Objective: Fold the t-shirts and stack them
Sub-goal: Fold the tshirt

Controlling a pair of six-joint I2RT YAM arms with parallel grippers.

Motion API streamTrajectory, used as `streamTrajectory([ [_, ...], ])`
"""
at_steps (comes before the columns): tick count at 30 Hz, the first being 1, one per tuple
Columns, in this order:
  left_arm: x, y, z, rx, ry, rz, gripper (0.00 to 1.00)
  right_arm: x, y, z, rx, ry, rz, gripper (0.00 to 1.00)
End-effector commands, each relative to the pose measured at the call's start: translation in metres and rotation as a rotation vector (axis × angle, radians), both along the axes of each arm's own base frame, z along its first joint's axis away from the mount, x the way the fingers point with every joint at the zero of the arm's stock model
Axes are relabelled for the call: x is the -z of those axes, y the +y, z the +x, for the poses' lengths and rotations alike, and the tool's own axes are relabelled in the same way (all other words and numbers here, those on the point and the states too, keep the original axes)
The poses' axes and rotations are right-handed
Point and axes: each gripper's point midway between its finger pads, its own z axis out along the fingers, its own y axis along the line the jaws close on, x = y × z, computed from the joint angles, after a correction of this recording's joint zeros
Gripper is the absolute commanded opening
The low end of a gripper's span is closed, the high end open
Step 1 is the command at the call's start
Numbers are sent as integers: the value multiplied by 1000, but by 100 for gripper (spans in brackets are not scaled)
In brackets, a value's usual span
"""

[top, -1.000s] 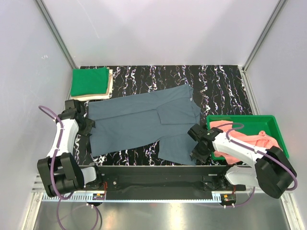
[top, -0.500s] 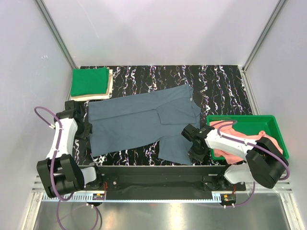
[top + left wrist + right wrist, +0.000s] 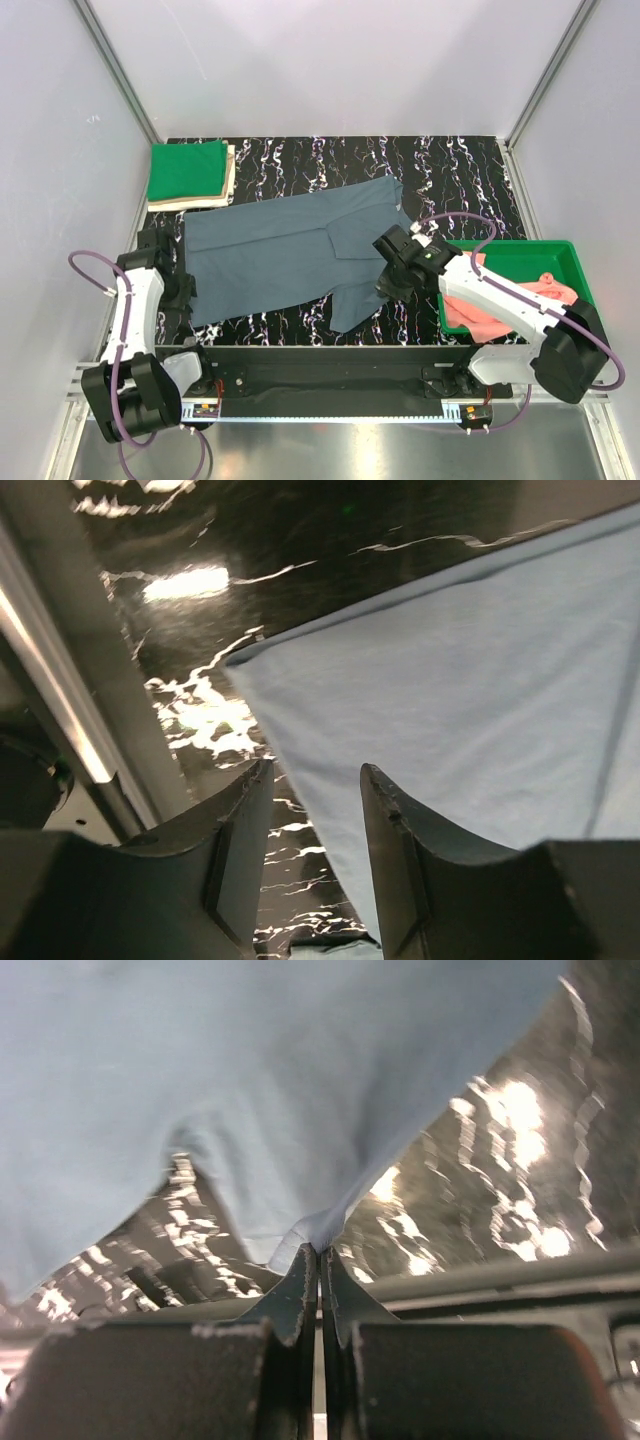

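Observation:
The slate blue-grey t-shirt lies spread on the black marbled table. My right gripper is shut on its near right corner, and the cloth hangs bunched from the closed tips above the table. My left gripper stands open at the shirt's near left edge. In the left wrist view that edge runs between the two fingers, and nothing is gripped. A folded bright green t-shirt rests on a beige one at the far left.
A rigid green tray at the right holds salmon-pink shirts. Grey walls with metal posts enclose the table. The arms' base rail runs along the near edge.
The right gripper closed on the shirt's near right corner and lifted it up and away from the near edge. The left arm slid slightly nearer along the left edge.

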Motion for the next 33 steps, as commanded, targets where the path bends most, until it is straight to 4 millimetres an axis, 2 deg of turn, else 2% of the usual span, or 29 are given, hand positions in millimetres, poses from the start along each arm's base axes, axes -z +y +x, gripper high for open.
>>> streamTrajectory([
  [1,8,-9,-4,-41,27,-60,46,-19,13,22,-106,-133,16,0],
  [3,9,-17,-5,-51,22,-105,47,-15,18,24,-134,-136,17,0],
  [6,17,-21,-18,-122,23,-119,49,-12,23,29,-189,-140,0,0],
  [10,33,-22,-36,-194,65,-107,52,-23,33,36,-250,-182,27,0],
  [13,40,-18,-43,-220,102,-89,54,-29,34,33,-277,-195,48,0],
  [19,40,-10,-38,-234,127,-58,60,-27,28,23,-274,-221,78,0],
  [24,46,-3,-39,-267,145,-19,60,-31,27,22,-275,-238,94,0],
  [33,63,6,-27,-237,172,10,52,-46,21,27,-256,-289,79,0],
])
